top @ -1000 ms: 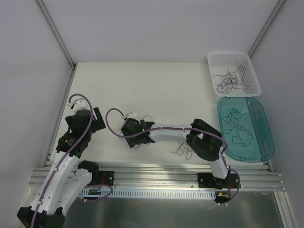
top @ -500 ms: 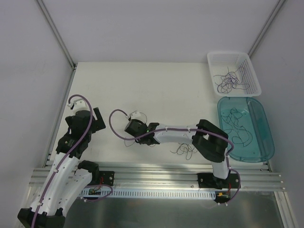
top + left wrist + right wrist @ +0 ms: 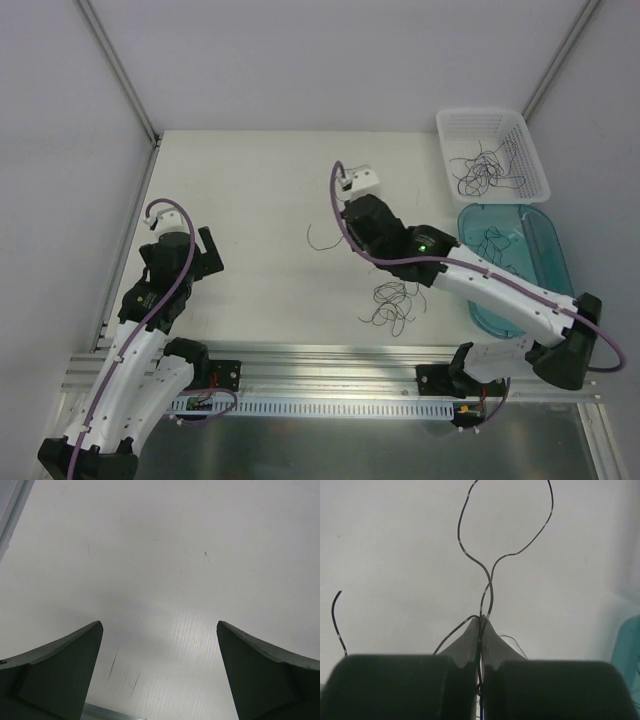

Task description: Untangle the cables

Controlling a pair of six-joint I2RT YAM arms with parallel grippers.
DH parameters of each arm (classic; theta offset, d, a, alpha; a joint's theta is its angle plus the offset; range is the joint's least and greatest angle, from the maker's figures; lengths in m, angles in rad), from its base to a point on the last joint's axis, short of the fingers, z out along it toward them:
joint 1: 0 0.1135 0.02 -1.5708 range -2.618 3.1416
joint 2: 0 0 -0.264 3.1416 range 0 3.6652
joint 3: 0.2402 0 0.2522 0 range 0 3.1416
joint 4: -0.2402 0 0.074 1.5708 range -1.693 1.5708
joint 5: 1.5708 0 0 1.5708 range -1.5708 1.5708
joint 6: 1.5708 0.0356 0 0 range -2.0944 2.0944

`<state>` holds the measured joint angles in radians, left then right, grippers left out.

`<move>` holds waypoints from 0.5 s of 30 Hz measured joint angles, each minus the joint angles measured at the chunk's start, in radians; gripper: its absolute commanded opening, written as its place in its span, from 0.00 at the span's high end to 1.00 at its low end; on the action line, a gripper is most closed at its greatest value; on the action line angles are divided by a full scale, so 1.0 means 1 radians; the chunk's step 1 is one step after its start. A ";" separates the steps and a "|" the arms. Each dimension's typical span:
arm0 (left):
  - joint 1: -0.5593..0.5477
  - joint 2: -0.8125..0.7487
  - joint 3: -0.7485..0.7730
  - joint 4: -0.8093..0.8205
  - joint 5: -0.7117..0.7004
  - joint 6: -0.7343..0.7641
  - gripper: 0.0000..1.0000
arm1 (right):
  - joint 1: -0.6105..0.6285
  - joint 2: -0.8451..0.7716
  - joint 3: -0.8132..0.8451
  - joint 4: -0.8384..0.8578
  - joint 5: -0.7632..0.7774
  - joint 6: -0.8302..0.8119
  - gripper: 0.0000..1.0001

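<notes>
Right now the cables sit in four spots. One strand [image 3: 492,575] is pinched in the right gripper [image 3: 481,622], jaws pressed together on it. It runs up out of the tips, crosses itself just above them and opens into a big loop over the bare table [image 3: 395,540]. A separate curved end [image 3: 336,620] shows at the left of the right wrist view; I can't tell if it belongs to the same strand.

From the top view the right gripper [image 3: 348,218] is over mid-table, and a thin tail [image 3: 315,237] of wire curls out on its left side. I can't tell from above whether that tail touches the surface.

The loose wad [image 3: 392,303] lies on the table [image 3: 250,180] near the front edge. It is on the near side of the right forearm and apart from the gripper tips. It's a curly bunch with a few loops sticking out.

More strands [image 3: 482,170] lie tangled inside the white basket [image 3: 490,113] at the far right corner. Just in front of the basket is the teal tray [image 3: 555,270], with several separate squiggles [image 3: 497,262] spread over its floor. The right forearm crosses over the tray's middle.

The left gripper [image 3: 159,625] has its fingers spread wide, with only bare table between them. In the top view the left gripper [image 3: 208,252] is at the left side of the table, well apart from every cable.
</notes>
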<state>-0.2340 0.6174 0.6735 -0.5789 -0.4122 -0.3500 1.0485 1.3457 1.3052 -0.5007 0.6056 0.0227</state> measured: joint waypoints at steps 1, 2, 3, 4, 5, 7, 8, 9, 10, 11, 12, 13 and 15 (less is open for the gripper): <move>0.000 0.000 0.000 0.002 0.004 0.000 0.01 | -0.030 -0.042 -0.011 -0.018 0.009 -0.008 0.99; 0.000 0.000 -0.001 0.005 0.009 0.000 0.01 | -0.060 -0.084 -0.026 -0.037 0.016 -0.013 0.99; 0.000 0.001 -0.002 0.007 0.012 0.000 0.01 | -0.098 -0.130 -0.047 -0.058 0.019 -0.018 0.99; 0.000 0.002 -0.002 0.008 0.014 0.000 0.01 | -0.141 -0.178 -0.073 -0.077 0.020 -0.023 0.99; 0.000 0.002 -0.002 0.010 0.015 0.001 0.01 | -0.179 -0.220 -0.097 -0.093 0.021 -0.025 0.99; 0.000 0.006 -0.002 0.017 0.019 0.002 0.01 | -0.288 -0.322 -0.157 -0.135 0.019 -0.027 0.99; 0.000 0.007 -0.002 0.018 0.020 0.002 0.01 | -0.346 -0.369 -0.182 -0.154 0.016 -0.027 0.99; 0.000 0.010 -0.002 0.018 0.022 0.002 0.01 | -0.409 -0.420 -0.212 -0.159 0.009 -0.027 0.99; 0.000 0.011 -0.002 0.019 0.024 0.003 0.01 | -0.470 -0.469 -0.239 -0.175 0.007 -0.026 0.99; 0.000 0.011 -0.002 0.020 0.029 0.003 0.01 | -0.520 -0.503 -0.258 -0.185 -0.004 -0.025 0.99; 0.000 0.012 -0.002 0.020 0.034 0.003 0.01 | -0.583 -0.541 -0.283 -0.190 -0.014 -0.024 0.99; 0.000 0.014 -0.002 0.020 0.037 0.003 0.01 | -0.652 -0.580 -0.307 -0.200 -0.029 -0.015 0.99; 0.000 0.018 -0.002 0.021 0.041 0.003 0.01 | -0.788 -0.623 -0.345 -0.211 -0.073 -0.003 0.99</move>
<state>-0.2337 0.6350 0.6716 -0.5583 -0.3710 -0.3470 0.2604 0.7227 0.9604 -0.7116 0.5327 0.0196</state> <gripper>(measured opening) 0.992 0.019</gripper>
